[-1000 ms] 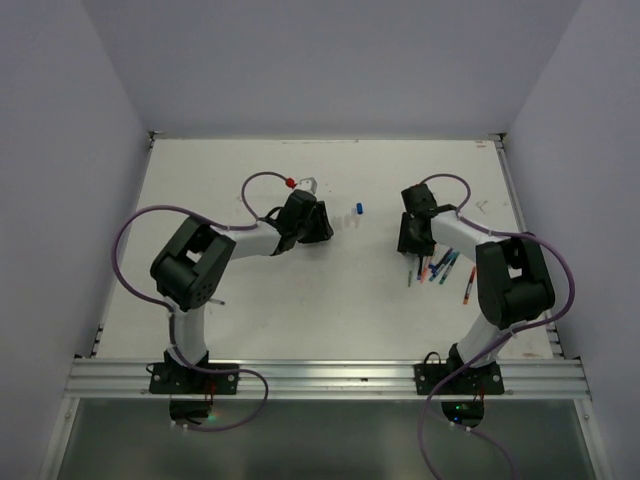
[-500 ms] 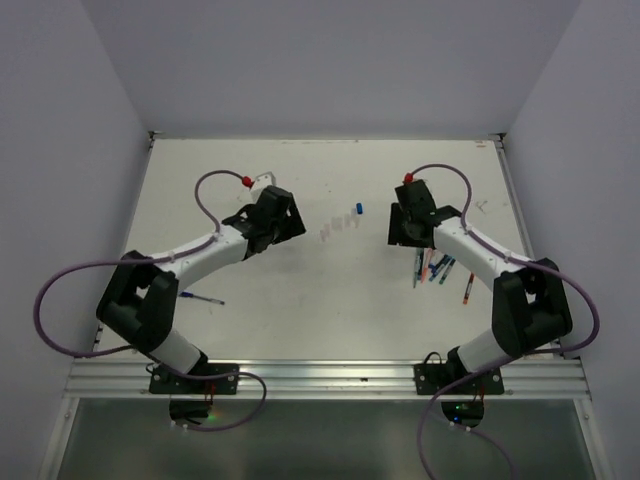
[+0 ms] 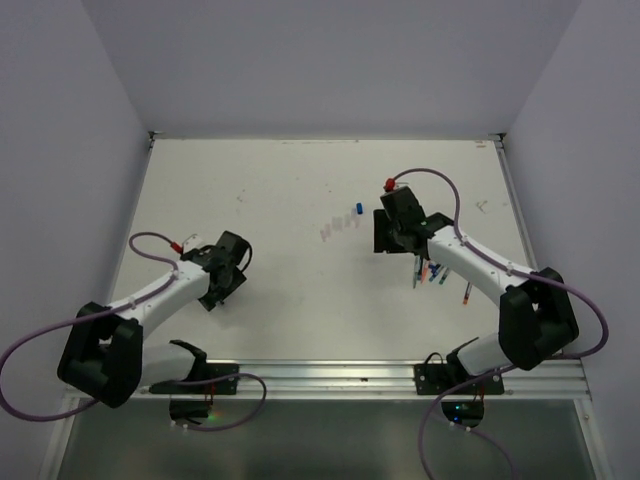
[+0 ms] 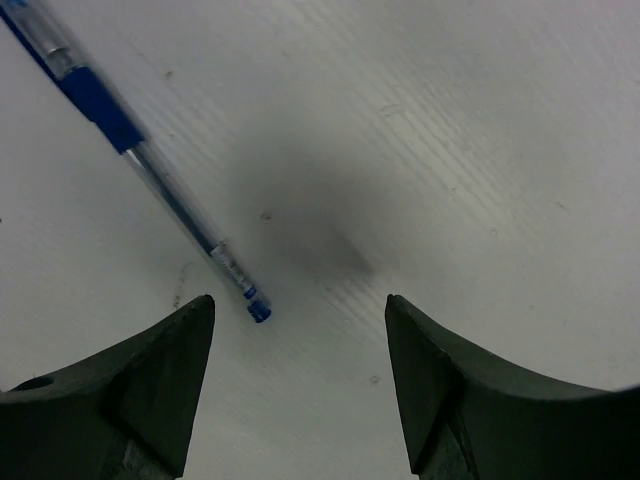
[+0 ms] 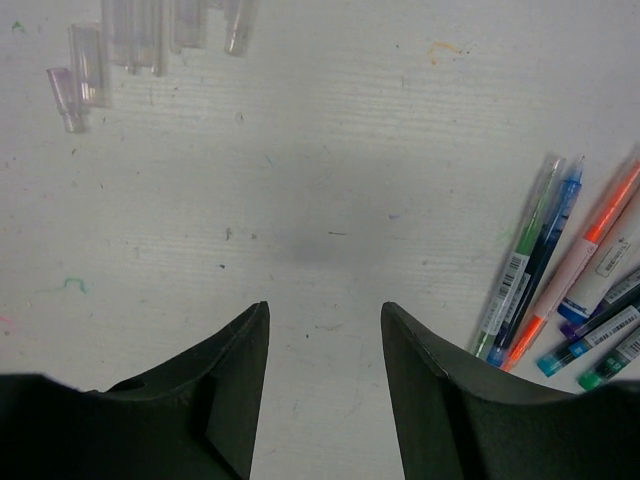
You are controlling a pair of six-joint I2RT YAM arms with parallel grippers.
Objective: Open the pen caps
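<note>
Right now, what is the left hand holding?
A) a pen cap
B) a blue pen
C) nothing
C: the left hand is open and empty; the blue pen lies flat, clear of its fingers.

white table (image 3: 300, 290) | pen cluster (image 5: 545, 290) lying right side | blue pen (image 4: 150, 170) lying alone, left side
</note>
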